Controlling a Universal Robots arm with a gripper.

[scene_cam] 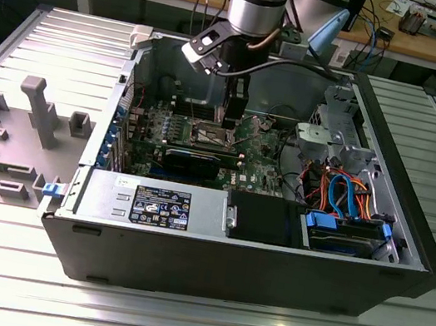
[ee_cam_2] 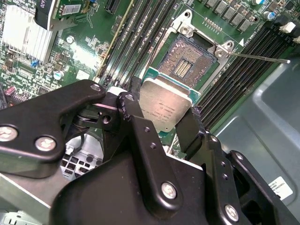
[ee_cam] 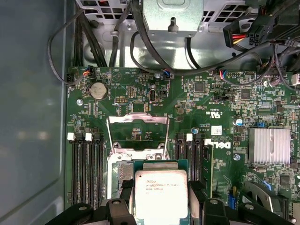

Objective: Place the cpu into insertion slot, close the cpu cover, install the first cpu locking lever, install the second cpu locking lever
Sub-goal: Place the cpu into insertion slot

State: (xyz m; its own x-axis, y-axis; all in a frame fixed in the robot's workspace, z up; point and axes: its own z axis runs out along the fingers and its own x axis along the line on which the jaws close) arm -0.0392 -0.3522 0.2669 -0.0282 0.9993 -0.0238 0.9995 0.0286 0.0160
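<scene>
The computer case [scene_cam: 267, 265] is lying open on its side on the ribbed metal counter [scene_cam: 173, 324], and the arm is reaching down into it with the end effector [scene_cam: 228, 119] hanging just above the green board [ee_cam: 215, 93]. In both wrist views the two black fingers [ee_cam_2: 133, 101] are pinching the cpu [ee_cam_2: 164, 107] by opposite edges, closed only as far as the chip's width, with its silvery top facing up. The chip is being held clear of the board, overlapping the near edge of the insertion slot [ee_cam_2: 183, 63], whose dark field of contacts is lying bare inside its grey metal rim. In the first wrist view the cpu cover [ee_cam: 138, 119] is standing swung open on the far side of the socket, with the green board showing through its square window. A thin metal lever [ee_cam_2: 255, 57] is sticking out from one corner of the socket, over the black memory slots [ee_cam_2: 234, 70].
</scene>
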